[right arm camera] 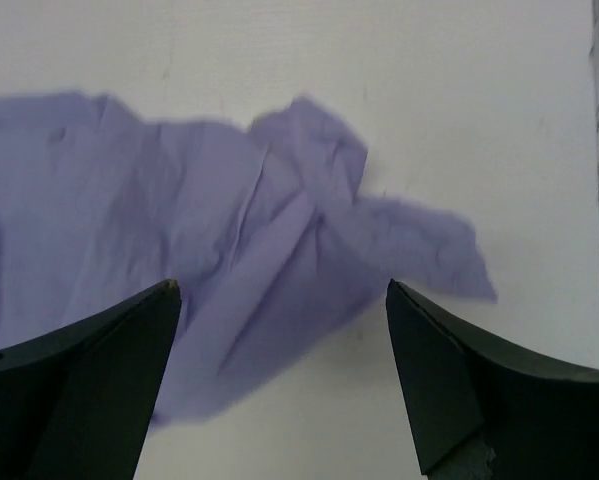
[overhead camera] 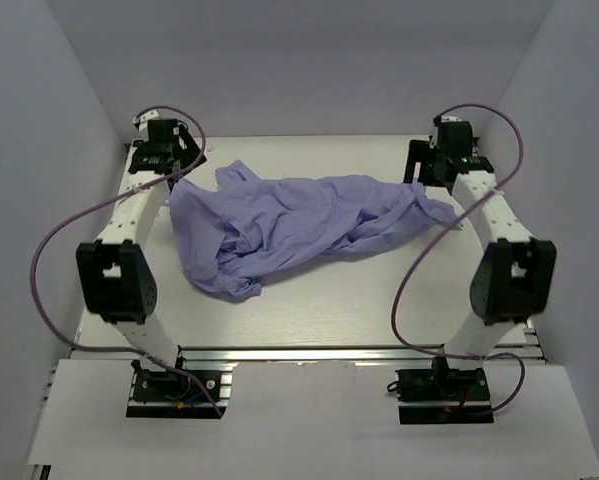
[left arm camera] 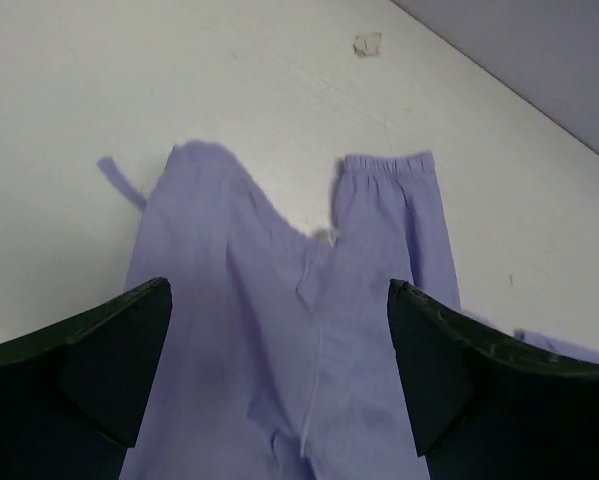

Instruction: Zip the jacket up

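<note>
We judge we're just starting: left tool (left arm camera: 279, 290) and right tool (right arm camera: 282, 288) gape over the crumpled jacket (overhead camera: 299, 225); flattening it comes next.

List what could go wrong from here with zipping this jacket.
1. The jacket lies bunched and folded, so a pinch may catch several layers instead of one front edge.
2. No zipper pull is discernible in any view, so the open left gripper and right gripper could tug the wrong hem.
</note>
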